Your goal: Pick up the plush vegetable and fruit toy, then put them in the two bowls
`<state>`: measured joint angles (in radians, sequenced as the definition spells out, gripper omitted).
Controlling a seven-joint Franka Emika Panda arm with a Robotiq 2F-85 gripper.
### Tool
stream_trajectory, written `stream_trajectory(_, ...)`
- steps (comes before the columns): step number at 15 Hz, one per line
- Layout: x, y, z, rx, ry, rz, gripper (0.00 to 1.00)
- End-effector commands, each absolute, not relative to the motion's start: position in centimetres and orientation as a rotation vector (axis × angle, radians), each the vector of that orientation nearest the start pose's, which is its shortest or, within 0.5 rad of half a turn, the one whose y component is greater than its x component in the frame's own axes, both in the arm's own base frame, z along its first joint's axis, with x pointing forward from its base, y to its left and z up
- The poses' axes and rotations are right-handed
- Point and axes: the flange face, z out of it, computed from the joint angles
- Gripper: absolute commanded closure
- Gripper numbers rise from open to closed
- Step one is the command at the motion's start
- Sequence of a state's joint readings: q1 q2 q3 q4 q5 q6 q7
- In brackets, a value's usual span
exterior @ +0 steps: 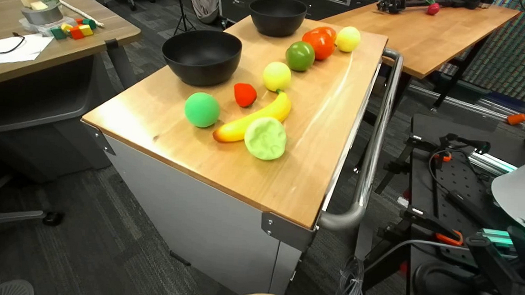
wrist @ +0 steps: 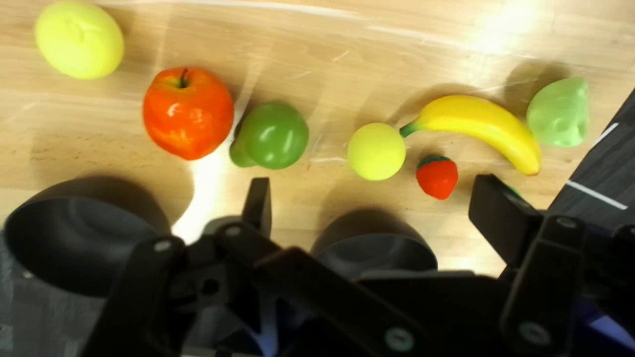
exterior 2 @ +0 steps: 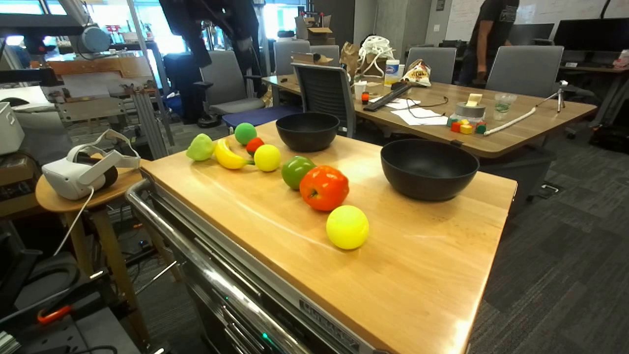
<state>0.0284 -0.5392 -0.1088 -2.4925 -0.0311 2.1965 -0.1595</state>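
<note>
Claw [wrist: 374,198], two-fingered and black, nearest in the wrist view, hangs higher than the smooth, curved yellow banana [wrist: 476,116], its fingers spread wide and gripping nothing. The banana lies on the pale wooden cart top [exterior: 225,163]; it looks light, and a pinch across mid-curve should suit it. Just beside the banana's outer curve, a lumpy pale-green toy [wrist: 560,114] is probably squeezable at its sides. Inside the curve, a small red strawberry [wrist: 437,178] likely calls for a low, narrow grip. A smooth yellow ball [wrist: 377,151] at the banana's stem and a bright-green ball [exterior: 202,110] near its blunt tip may roll; both want holding at their widest. Near the banana stands one matte black bowl [exterior: 201,73]. Farther past the stem come a glossy dark-green round [wrist: 275,136] and a large red-orange apple [wrist: 188,116], perhaps firm and slick, then a yellow lemon-like toy [wrist: 79,42] and, well apart, a second matte black bowl [exterior: 276,26].

In the wrist view a finger hides nearly all of the bright-green ball, and the claw covers part of both bowls. Whether the lumpy toy touches the banana cannot be told.
</note>
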Motion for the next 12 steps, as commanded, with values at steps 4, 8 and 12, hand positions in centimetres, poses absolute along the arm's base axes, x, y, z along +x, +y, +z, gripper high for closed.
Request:
stream_trajectory(4,43.9,-4.2,46.7,-3.085,-0.187,-0.28,0.0)
stream_trajectory(8,44.7,-2.6,45.7,-3.102,-0.154,-0.311,0.0)
stream_trajectory(12,48.8,0.9,40.6,-3.122,-0.115,-0.327,0.0)
